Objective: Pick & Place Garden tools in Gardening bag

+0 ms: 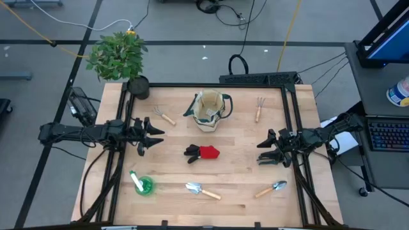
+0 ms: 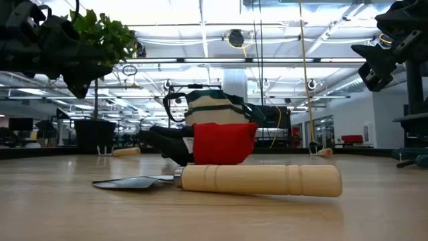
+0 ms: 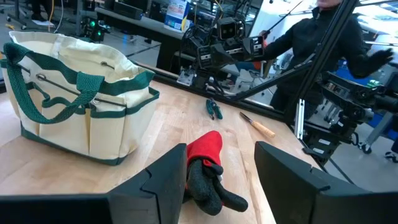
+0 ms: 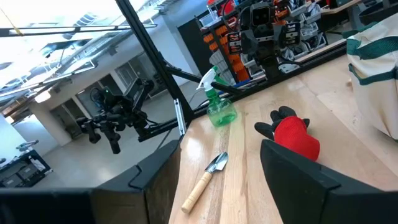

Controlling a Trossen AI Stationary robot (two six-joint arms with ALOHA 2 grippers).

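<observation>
Both arms reach level over the table from its 2 sides: the left gripper (image 1: 152, 135) hangs with its fingers spread and empty, aimed toward the red-and-black gloves (image 1: 202, 152) at mid-table, and the right gripper (image 1: 268, 149) faces them from the other side, likewise parted and holding nothing. The gardening bag (image 1: 210, 110) stands upright behind the gloves, with 2 claw rakes (image 1: 163, 115) flanking it, 2 trowels (image 1: 202, 190) along the front edge and the green-white bottle (image 1: 141, 184) standing at the front left. No readable writing shows on any tool or on the bag.

Open tabletop (image 1: 243, 137) around gloves (image 1: 203, 152); bag (image 1: 209, 110) mouth unobstructed.
</observation>
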